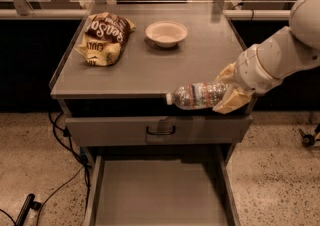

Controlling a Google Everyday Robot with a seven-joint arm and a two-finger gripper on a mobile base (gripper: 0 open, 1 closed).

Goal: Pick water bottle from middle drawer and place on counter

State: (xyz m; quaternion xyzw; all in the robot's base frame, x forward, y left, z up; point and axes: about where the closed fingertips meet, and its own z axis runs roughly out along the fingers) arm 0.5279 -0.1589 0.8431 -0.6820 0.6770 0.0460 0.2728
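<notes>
Arm of the robot enters from the right side of the counter (165, 70), white and thick, with the upper part high at the picture's right border and the forearm sloping down and to the left toward the counter's front edge. At its end I see the gripper (227, 95), at the right part of that front edge. Its yellowish fingers (231, 106) stand one above and one below the water bottle (197, 95), and the jaws are clamped on the bottle's bottom end.

The bottle lies horizontal in the grip, with the white cap to the left, along the counter's front edge and right of its middle. I cannot tell if it touches the counter or hangs just over the edge.

On the counter, in the back part near the middle, stands a pale bowl (166, 32); I see its smooth inside and the outside of its front wall. To the back left lies a brown and yellow chip bag (104, 37), plump and a bit crumpled, near the bowl but apart from it.

Under the counter the top drawer front (161, 130) with a dark handle is closed. Below it the middle drawer (155, 195) is pulled out toward me and shows its plain grey floor between thin side walls.
</notes>
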